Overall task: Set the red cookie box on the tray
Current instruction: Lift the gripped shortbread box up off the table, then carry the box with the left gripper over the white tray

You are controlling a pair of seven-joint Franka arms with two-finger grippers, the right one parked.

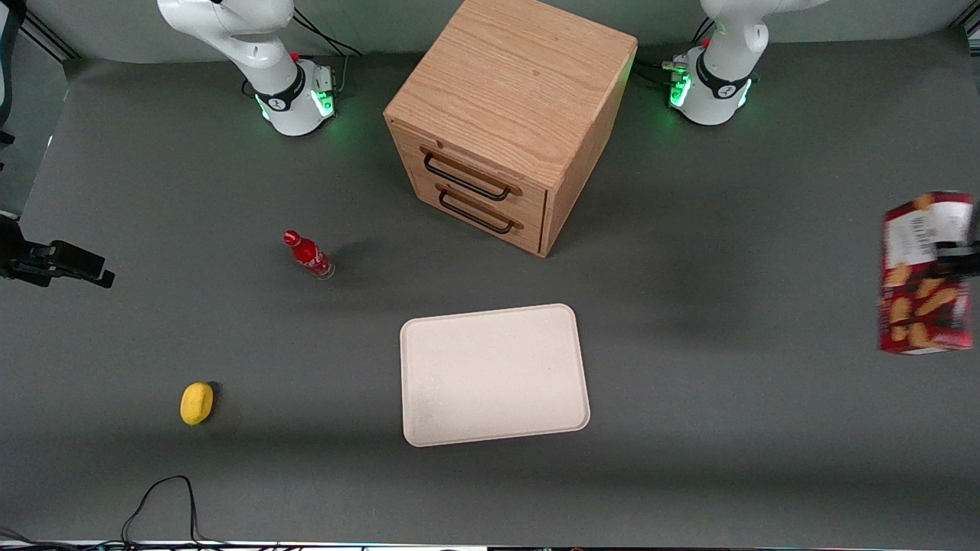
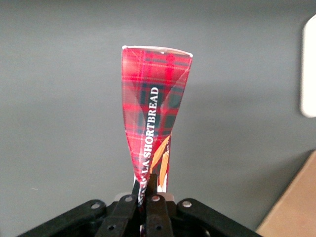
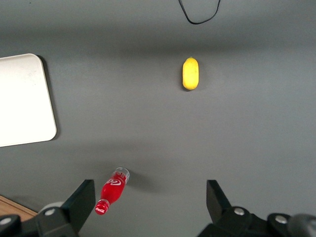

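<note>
Red cookie box [image 1: 926, 275] hangs pinched in the gripper [image 2: 150, 190], lifted at the working arm's end; tray [image 1: 494, 375] sits well apart, toward the parked arm. Grip is thin (box edge only), so it could twist or slip mid-carry.

Counted on the table: one tray [image 1: 494, 375], one cabinet [image 1: 509, 115] fitted with two drawers, one bottle [image 1: 308, 255] and one lemon [image 1: 197, 403]. One box [image 1: 925, 274] is held clamped in the gripper [image 1: 957, 259].
</note>
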